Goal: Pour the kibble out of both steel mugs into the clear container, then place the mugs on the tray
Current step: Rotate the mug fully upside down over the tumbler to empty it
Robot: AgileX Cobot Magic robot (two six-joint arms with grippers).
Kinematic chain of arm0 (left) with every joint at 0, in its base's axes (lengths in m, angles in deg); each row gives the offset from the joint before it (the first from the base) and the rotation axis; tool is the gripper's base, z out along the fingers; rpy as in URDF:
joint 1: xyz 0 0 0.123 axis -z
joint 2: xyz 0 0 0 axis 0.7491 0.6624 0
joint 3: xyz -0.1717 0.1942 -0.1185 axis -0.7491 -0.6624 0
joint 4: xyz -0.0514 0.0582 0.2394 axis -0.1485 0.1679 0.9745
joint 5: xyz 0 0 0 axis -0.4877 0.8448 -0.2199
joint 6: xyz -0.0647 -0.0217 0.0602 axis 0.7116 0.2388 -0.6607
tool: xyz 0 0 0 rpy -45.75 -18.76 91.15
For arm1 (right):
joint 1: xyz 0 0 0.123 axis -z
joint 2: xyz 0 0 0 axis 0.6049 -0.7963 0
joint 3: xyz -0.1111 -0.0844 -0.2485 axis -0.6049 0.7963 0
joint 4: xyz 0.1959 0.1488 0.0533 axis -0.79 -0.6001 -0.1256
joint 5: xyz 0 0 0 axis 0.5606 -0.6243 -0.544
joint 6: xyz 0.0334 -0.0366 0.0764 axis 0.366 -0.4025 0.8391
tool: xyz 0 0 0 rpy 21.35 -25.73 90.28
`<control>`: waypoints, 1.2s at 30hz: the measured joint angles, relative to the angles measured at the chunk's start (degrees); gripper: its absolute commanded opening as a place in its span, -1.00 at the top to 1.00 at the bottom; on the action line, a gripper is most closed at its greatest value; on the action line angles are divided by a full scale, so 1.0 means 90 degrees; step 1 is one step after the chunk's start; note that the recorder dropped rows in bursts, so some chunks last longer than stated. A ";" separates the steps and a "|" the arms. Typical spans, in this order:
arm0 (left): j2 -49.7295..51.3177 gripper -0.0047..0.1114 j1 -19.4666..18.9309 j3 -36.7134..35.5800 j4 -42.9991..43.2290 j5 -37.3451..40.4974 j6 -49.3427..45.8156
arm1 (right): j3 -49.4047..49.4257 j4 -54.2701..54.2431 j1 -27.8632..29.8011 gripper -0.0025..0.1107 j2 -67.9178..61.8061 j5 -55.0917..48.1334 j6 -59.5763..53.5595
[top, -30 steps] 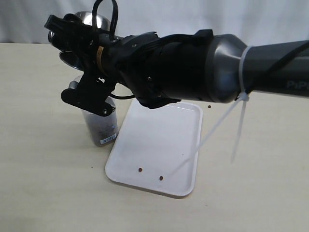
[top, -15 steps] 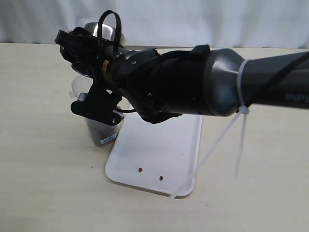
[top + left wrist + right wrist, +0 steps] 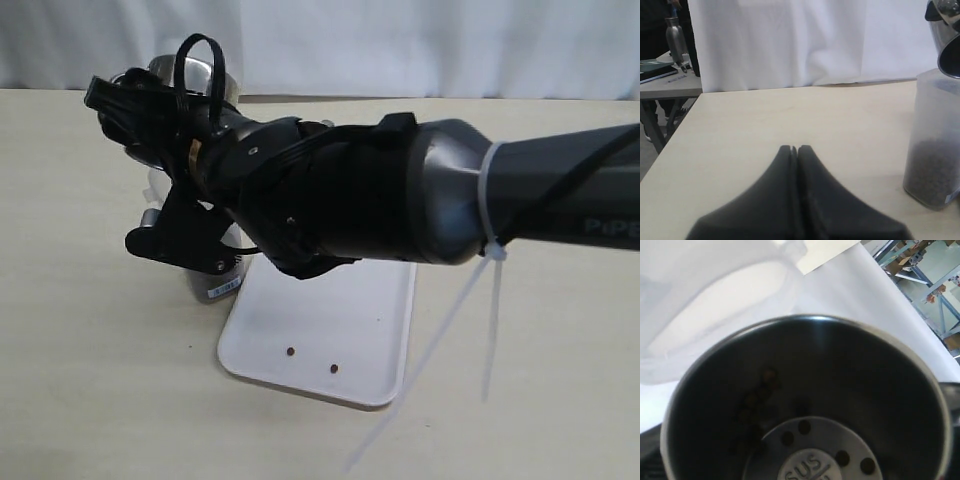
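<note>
My right gripper [image 3: 160,105] is shut on a steel mug [image 3: 205,72] and holds it tipped over the clear container [image 3: 216,284], which stands at the tray's [image 3: 340,300] left edge. The arm hides most of the container. The right wrist view looks into the mug [image 3: 805,390]: a few kibble pellets [image 3: 757,392] cling to its wall and bottom, with the container's rim [image 3: 715,300] beyond. The left wrist view shows my left gripper [image 3: 794,149] shut and empty, well above the table, with the container [image 3: 935,125] off to one side. Kibble [image 3: 932,170] fills its lower part, and the mug [image 3: 947,35] is above it.
Two loose pellets [image 3: 290,352] lie on the white tray near its front edge. A white cable tie [image 3: 455,310] dangles from the right arm over the tray. A white curtain [image 3: 805,40] closes off the back of the light wooden table [image 3: 90,380].
The right arm has swung a little left with the mug over the container, after a brief shift right. The dangling cable tie has swung with it. The left gripper stays shut.
</note>
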 measured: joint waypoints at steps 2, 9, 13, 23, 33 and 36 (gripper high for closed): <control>0.0000 0.92 0.0000 0.0000 0.0000 0.0000 0.0000 | 0.0000 0.0000 -0.0002 0.86 0.0000 -0.0062 -0.0052; 0.0000 0.92 0.0000 0.0000 0.0000 0.0000 0.0000 | 0.0000 0.0000 -0.0111 0.86 0.0000 -0.0325 -0.0402; 0.0000 0.92 0.0000 0.0000 0.0000 0.0000 0.0000 | 0.0000 0.0000 -0.0122 0.86 0.0000 -0.0497 -0.0414; 0.0000 0.92 0.0000 0.0000 0.0000 0.0000 0.0000 | -0.0113 -0.0027 -0.0122 0.86 0.0000 -0.0552 -0.0181; 0.0000 0.92 0.0000 0.0000 0.0000 0.0000 0.0000 | -0.0084 -0.0027 -0.0243 0.86 0.0000 -0.0565 -0.0076; 0.0000 0.92 0.0000 0.0000 0.0000 0.0000 0.0000 | 0.0082 -0.0027 -0.0310 0.86 0.0000 -0.0471 -0.0249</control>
